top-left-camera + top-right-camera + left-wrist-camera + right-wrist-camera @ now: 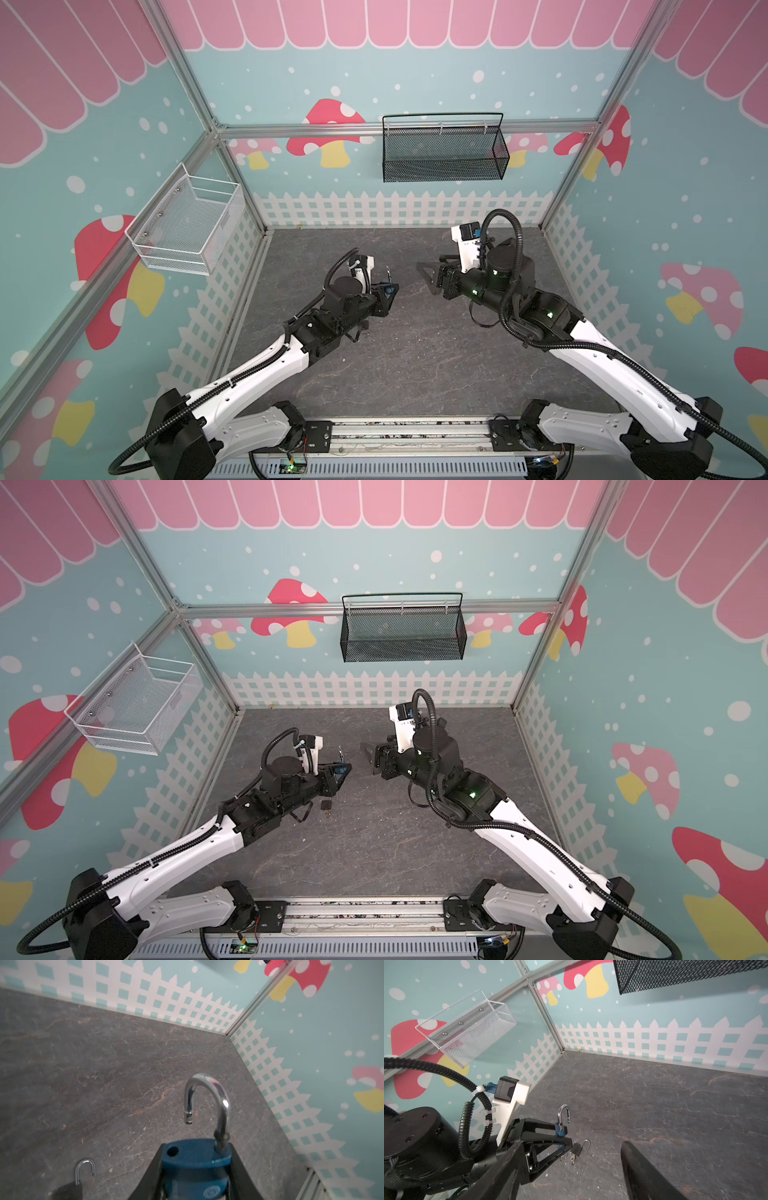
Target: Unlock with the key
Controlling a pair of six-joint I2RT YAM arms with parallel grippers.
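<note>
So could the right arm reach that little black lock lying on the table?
Probably yes. The black lock lies in the open on the table, and the right gripper is open and empty. The left gripper, holding the blue lock, hangs close by and could crowd it.

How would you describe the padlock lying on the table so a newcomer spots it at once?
On the grey table, find the left gripper near the middle. Beside it on the surface lies a small black padlock with its shackle open. Unlike the blue padlock held in that gripper, it is black, smaller and lies loose.
</note>
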